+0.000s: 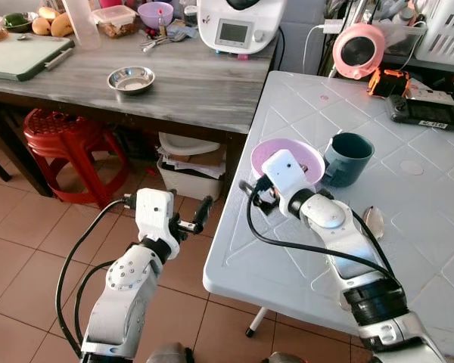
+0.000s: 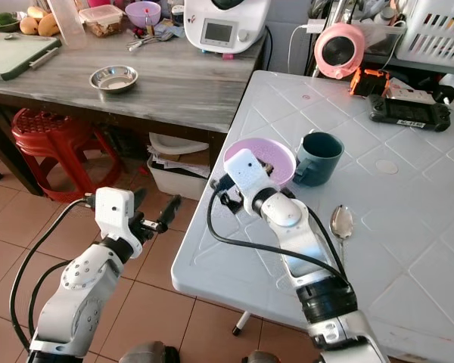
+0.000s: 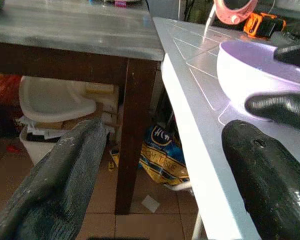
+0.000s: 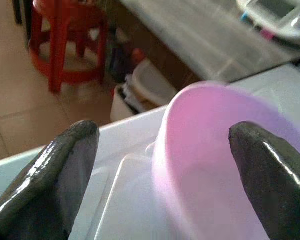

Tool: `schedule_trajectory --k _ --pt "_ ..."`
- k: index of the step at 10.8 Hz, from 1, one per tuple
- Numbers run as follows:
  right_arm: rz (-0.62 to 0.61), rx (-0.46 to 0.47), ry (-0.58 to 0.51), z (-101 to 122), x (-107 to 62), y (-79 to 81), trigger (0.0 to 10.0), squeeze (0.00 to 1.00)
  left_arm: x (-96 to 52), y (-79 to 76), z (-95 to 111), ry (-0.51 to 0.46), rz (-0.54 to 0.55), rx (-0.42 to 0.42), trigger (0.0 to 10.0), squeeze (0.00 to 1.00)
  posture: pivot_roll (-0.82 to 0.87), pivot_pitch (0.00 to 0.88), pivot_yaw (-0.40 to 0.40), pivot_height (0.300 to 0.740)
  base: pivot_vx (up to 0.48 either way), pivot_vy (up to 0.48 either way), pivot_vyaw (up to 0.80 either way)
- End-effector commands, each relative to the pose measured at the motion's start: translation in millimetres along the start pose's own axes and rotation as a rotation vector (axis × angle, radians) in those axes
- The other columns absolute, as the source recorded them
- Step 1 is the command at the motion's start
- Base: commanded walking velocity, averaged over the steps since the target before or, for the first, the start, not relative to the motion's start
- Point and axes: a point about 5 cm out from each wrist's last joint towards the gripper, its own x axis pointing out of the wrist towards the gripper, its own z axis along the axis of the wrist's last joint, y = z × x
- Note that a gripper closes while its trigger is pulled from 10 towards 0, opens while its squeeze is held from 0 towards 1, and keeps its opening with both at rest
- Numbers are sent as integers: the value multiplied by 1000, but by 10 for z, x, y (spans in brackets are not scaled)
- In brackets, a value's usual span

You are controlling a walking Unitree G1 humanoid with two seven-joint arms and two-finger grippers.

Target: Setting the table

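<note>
White plastic bench with pink bowl near its left edge, teal mug just right of it, spoon nearer. Right claw spread wide, released, at the bowl's near rim, gripping nothing. Left claw also released, hovering over the floor just left of the bench. Best next, by judgement: center 1 finger inside the rim, 1 outside, close gently, avoid nudging the mug.
</note>
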Motion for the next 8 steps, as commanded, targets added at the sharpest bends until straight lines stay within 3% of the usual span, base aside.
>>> schedule_trajectory --k 1,5,6,7,8 --pt "24 -4 6 16 -15 35 10000 0 14 -6 15 7 -5 18 10000 0 26 13 10 740 0 0 0" --pt "100 -41 89 -66 -68 24 10000 0 24 -6 -10 37 -10 19 10000 0 21 15 9 740 0 0 0" --pt "99 -59 107 -85 -73 -24 7176 0 23 -6 -23 47 -8 20 10000 0 22 15 9 740 0 0 0" --pt "91 -70 120 -96 -77 -63 1961 0 21 -6 -33 54 -6 20 10000 0 23 14 9 740 0 0 0" --pt "79 -81 126 -94 -78 -100 0 0 20 -5 -36 56 -6 21 10000 0 23 15 9 740 0 0 0"
